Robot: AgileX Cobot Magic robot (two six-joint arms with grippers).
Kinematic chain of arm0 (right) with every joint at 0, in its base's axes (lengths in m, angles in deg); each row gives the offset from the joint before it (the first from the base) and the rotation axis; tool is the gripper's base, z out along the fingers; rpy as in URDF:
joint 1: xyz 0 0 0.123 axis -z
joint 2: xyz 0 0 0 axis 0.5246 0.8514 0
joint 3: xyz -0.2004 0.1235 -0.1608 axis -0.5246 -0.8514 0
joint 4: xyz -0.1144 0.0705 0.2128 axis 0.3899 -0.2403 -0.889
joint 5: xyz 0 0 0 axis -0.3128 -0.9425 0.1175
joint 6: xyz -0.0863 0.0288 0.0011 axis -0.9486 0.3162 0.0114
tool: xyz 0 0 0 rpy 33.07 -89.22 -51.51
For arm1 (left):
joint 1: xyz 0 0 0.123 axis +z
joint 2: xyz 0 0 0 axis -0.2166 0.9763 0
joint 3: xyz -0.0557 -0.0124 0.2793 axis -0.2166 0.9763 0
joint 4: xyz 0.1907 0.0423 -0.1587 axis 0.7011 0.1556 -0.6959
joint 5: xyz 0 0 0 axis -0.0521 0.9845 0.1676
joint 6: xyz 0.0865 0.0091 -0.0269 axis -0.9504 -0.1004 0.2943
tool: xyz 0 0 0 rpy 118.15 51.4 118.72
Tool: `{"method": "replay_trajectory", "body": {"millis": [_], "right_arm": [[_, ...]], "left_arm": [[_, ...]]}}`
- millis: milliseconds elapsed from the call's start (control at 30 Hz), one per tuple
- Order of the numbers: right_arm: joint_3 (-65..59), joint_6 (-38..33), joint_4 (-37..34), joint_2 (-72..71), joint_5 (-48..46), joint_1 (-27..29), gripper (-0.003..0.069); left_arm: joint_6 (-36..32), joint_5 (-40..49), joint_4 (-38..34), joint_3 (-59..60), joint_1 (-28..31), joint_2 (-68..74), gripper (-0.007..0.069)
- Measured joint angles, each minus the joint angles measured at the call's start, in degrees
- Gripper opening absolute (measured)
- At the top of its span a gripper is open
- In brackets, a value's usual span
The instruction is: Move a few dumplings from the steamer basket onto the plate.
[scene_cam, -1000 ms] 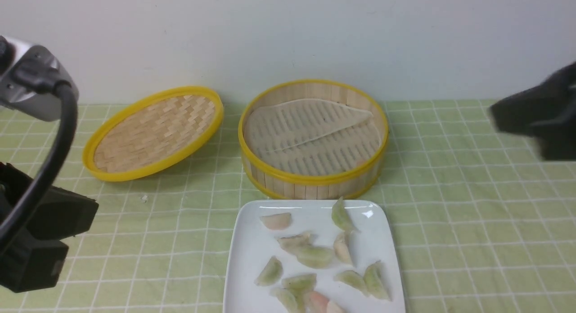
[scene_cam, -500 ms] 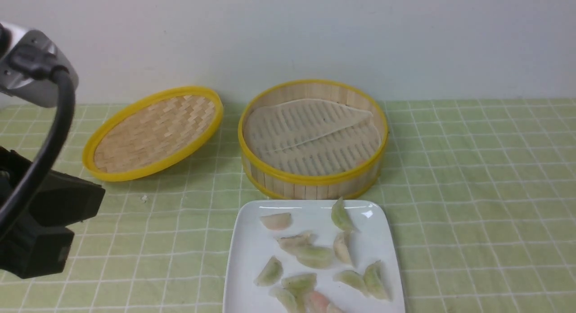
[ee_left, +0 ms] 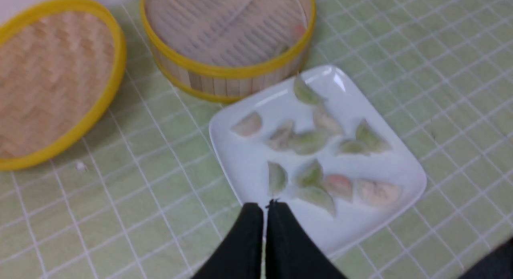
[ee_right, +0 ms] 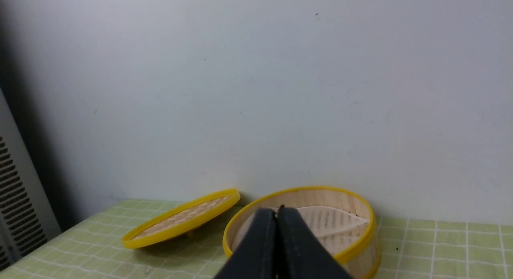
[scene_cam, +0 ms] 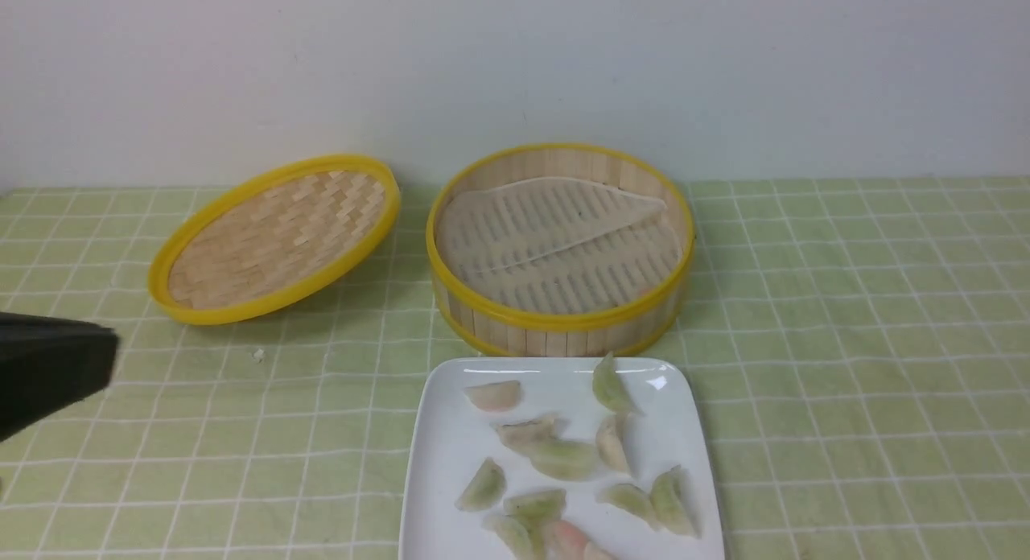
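The steamer basket (scene_cam: 555,320) stands at the back middle with its pale slotted liner showing. In the left wrist view a pinkish dumpling (ee_left: 297,30) and a greenish one (ee_left: 281,49) lie by its near wall. Right in front of it, the white square plate (scene_cam: 447,455) holds several dumplings (scene_cam: 563,457), green, white and pink. My left gripper (ee_left: 265,207) is shut and empty, hovering well to the left of the plate; only a black part of that arm (scene_cam: 48,371) shows at the front view's left edge. My right gripper (ee_right: 276,211) is shut, empty, raised and facing the basket (ee_right: 352,251).
The woven yellow-rimmed lid (scene_cam: 273,238) lies tilted to the left of the basket. A small white crumb (scene_cam: 257,354) sits on the green checked cloth (scene_cam: 845,367). A pale wall rises just behind the basket. A grey vented panel (ee_right: 16,207) stands at the far left.
The left arm has drawn back toward the left edge, leaving only a black part in the front view. The right arm has left the front view. Dumplings, basket and plate have not moved.
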Motion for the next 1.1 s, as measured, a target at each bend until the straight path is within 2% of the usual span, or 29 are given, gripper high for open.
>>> {"method": "replay_trajectory", "body": {"millis": [200,300,967,1100], "right_arm": [[0.0,0.0,0.0,0.0,0.0,0.0,-0.0015],[0.0,0.0,0.0,0.0,-0.1,0.0,-0.0015],[0.0,0.0,0.0,0.0,-0.1,0.0,-0.0015],[0.0,0.0,0.0,0.0,-0.1,0.0,-0.0015]], "left_arm": [[1.0,-14.0,2.8,10.0,0.0,-14.1,-0.0006],[1.5,-17.4,2.6,12.8,0.0,-17.8,-0.0006],[1.9,-18.0,2.5,15.0,0.0,-20.9,-0.0006],[1.1,-21.3,2.7,18.3,2.6,-22.2,-0.0006]]}}
